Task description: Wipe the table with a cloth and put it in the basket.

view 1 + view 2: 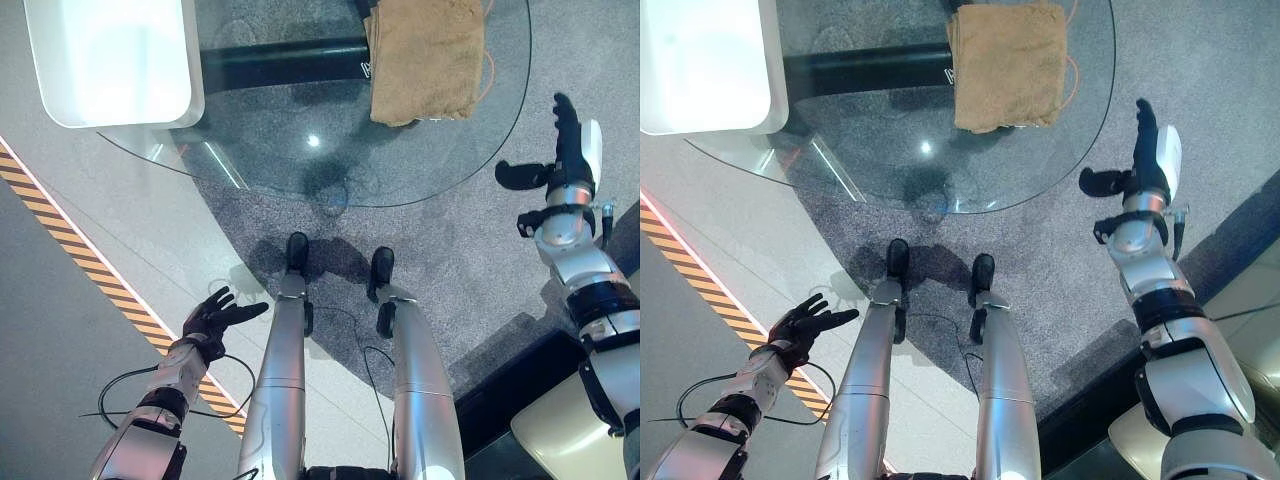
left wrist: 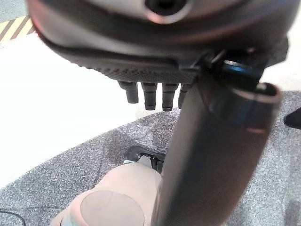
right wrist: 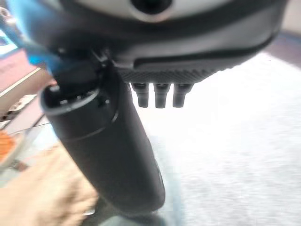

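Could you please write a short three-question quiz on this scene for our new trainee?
1. True or false: the cloth lies folded on the glass table.
2. Which hand is nearer the cloth? A) left hand B) right hand
3. Fill in: the white basket stands on the table's ___ side, as the robot sees it.

Key:
1. True; it is tan and untouched.
2. B; it hangs off the table's right edge with its fingers straight, holding nothing. The left hand is low, over the floor, also open.
3. Left.
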{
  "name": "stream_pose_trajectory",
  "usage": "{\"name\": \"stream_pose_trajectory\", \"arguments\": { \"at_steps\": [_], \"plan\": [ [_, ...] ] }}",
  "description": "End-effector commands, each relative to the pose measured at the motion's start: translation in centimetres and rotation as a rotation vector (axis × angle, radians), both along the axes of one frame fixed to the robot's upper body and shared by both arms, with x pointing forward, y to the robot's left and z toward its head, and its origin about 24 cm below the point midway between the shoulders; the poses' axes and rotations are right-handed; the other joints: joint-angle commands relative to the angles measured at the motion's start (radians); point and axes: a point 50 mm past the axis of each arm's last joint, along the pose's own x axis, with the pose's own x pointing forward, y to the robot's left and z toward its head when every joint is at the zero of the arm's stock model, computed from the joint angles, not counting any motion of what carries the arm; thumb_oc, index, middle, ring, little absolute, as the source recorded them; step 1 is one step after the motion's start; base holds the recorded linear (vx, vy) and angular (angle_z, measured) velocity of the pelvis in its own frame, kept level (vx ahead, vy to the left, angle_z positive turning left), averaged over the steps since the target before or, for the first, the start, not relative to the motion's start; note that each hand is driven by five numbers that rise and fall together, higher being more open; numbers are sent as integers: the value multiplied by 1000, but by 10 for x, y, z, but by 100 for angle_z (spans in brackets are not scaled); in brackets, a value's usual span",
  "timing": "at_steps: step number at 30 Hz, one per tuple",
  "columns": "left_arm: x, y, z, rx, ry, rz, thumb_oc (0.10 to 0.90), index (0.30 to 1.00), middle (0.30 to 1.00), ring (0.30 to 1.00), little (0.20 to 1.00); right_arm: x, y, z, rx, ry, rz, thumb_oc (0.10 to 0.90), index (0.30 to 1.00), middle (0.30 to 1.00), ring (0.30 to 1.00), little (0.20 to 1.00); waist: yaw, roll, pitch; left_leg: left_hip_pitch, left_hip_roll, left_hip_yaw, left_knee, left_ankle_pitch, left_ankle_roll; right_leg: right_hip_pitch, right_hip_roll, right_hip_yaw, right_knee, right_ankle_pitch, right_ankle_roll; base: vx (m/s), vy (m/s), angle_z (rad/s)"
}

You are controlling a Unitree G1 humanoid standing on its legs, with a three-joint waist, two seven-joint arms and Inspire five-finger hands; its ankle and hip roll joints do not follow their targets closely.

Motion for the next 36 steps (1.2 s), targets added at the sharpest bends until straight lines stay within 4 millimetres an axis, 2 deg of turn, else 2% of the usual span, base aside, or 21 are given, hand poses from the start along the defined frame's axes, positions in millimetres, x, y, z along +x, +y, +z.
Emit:
{"name": "stream_pose_trajectory", "arguments": {
  "at_steps": [1, 5, 8, 10, 17, 24, 26, 27, 36],
  "plan": [
    [-31, 18, -20, 17, 80, 54, 800, 900, 900, 900, 900, -19, -25, 55, -122, -181, -97, 800, 900, 900, 900, 900, -8, 25, -22, 53, -25, 35, 19, -71, 36, 72, 16, -18, -82, 29, 19, 0, 0, 0],
    [-32, 17, -21, 19, 85, 49, 800, 900, 900, 900, 900, -15, -5, 91, -202, -235, -81, 800, 900, 900, 900, 900, 3, 31, -22, 70, -25, 35, 1, -68, 36, 89, 18, -18, -103, 30, 20, 0, 0, 0],
    [-32, 17, -20, 25, 89, 45, 800, 900, 900, 900, 900, -14, 5, 108, -250, -255, -78, 800, 900, 900, 900, 900, 9, 31, -22, 75, -25, 34, -6, -67, 36, 95, 18, -20, -112, 31, 20, -12, 2, -4],
    [-32, 17, -20, 33, 93, 41, 800, 900, 900, 900, 900, -14, 15, 129, -297, -284, -82, 800, 900, 900, 900, 900, 19, 31, -22, 79, -26, 31, -14, -65, 36, 100, 19, -25, -120, 31, 18, -6, -3, -2],
    [-33, 15, -21, 40, 99, 25, 800, 900, 900, 900, 900, -15, 32, 164, -376, -304, -100, 800, 900, 900, 900, 900, 39, 39, -22, 83, -31, 24, -25, -63, 36, 104, 17, -34, -126, 25, 13, -1, -1, 0],
    [-33, 14, -21, 39, 110, 6, 800, 900, 900, 900, 900, -15, 42, 185, -455, -266, -124, 800, 900, 900, 900, 900, 53, 51, -22, 79, -39, 17, -34, -56, 36, 95, 15, -39, -124, 20, 6, 0, 0, 0],
    [-34, 12, -22, 37, 111, 1, 800, 900, 900, 900, 900, -15, 44, 188, -466, -256, -125, 800, 900, 900, 900, 900, 56, 56, -22, 77, -42, 17, -34, -56, 36, 92, 13, -40, -123, 20, 5, 44, -2, 2],
    [-37, 12, -24, 36, 120, 0, 800, 900, 900, 900, 900, -14, 44, 186, -470, -244, -124, 800, 900, 900, 900, 900, 58, 56, -22, 96, -43, 16, -20, -93, 33, 108, 14, -34, -106, -16, 9, 88, -10, 3],
    [-37, 6, -26, 40, 129, -14, 800, 900, 900, 900, 900, -12, 54, 197, -525, -193, -132, 800, 900, 900, 900, 900, 70, 69, -22, 90, -48, 10, -26, -86, 34, 97, 10, -38, -102, -17, 5, 16, -4, 2]
  ]
}}
